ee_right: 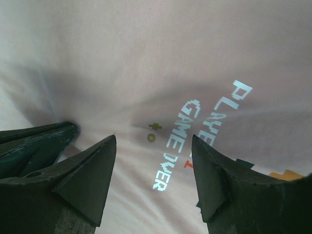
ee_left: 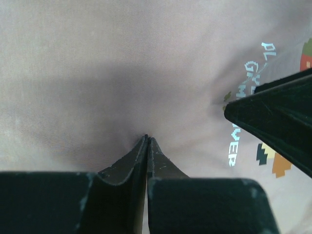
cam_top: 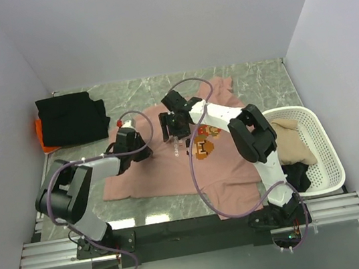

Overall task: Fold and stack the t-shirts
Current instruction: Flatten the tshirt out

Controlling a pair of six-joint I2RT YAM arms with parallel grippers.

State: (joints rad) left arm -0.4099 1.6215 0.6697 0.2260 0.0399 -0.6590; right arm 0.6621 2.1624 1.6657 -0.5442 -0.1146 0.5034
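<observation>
Flat at mid-table: dusty-pink tee (cam_top: pixel 164 170), pixel graphic (cam_top: pixel 203 146) and white text (ee_right: pixel 195 131) facing up. Left gripper (ee_left: pixel 147 140) pinched tight on its cloth, left of the print, puckers radiating from the tips. Right gripper (ee_right: pixel 153 141) spread wide just over the text, nothing between the fingers, close beside the left one. Far-left corner: folded black tee (cam_top: pixel 72 118) atop orange tee (cam_top: pixel 42 140). Right edge: white mesh basket (cam_top: pixel 327 153), tan and dark cloth inside.
</observation>
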